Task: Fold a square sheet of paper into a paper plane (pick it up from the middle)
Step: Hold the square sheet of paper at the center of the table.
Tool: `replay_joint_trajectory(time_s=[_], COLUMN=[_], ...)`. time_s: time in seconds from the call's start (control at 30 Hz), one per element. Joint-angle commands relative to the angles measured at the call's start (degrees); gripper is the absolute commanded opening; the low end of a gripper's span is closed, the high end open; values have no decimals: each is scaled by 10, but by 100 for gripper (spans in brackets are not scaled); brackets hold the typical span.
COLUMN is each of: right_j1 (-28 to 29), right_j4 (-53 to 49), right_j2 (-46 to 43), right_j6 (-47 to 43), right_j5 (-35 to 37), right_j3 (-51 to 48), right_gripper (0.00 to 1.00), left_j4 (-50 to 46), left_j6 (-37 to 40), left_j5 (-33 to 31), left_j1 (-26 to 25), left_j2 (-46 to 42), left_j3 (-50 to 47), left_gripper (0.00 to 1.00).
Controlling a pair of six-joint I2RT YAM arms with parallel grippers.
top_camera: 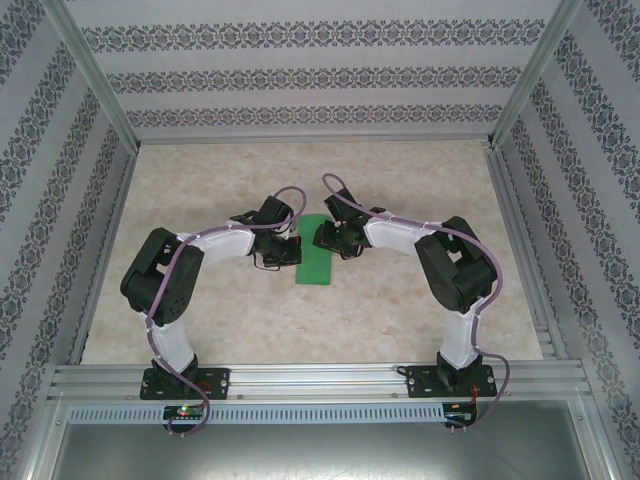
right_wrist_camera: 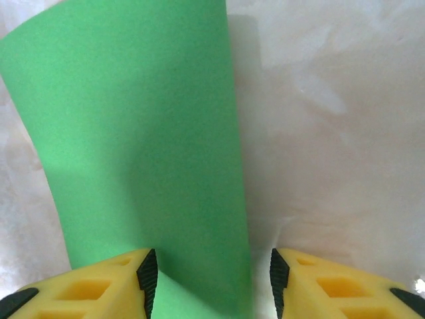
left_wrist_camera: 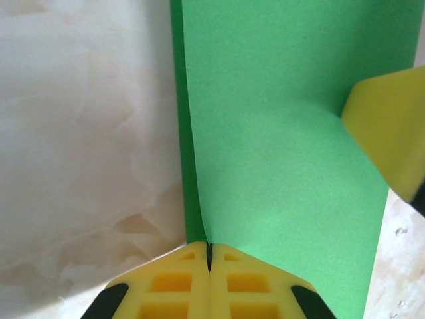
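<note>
The square sheet of paper (top_camera: 317,264) is bright green and lies folded into a narrow strip at the middle of the table. My left gripper (top_camera: 291,250) sits at its left side. In the left wrist view this gripper (left_wrist_camera: 209,256) is shut on the paper (left_wrist_camera: 279,133) at its edge, where two layers part slightly. My right gripper (top_camera: 326,237) is at the strip's far right side. In the right wrist view it (right_wrist_camera: 209,279) is open, its jaws standing apart on either side of the paper's (right_wrist_camera: 133,133) right edge. A yellow right fingertip (left_wrist_camera: 388,133) rests on the paper.
The marble-patterned table (top_camera: 420,300) is bounded by aluminium rails (top_camera: 320,380) at the near edge and patterned walls (top_camera: 300,80) on three sides. Both arms bend inward, with their elbows out to the sides.
</note>
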Motion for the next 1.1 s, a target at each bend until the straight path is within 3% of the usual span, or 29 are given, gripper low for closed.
replay_joint_trajectory(time_s=[0.0,0.6,1.07], right_j1=[-6,-14,-15], right_j4=[-10,-19,5], right_j2=[-24,-85,-33], right_j6=[-15,-40,-48], right_j5=[-5,-24,-87], right_j3=[-7,-27,8], right_gripper=[52,48,41], left_j4=[-20,-18,-15], left_j6=[16,25,25], left_j5=[-7,22,28], left_j1=[9,15,14], left_j2=[-13,30,45], left_j3=[6,23,30], left_gripper=[5,6,7])
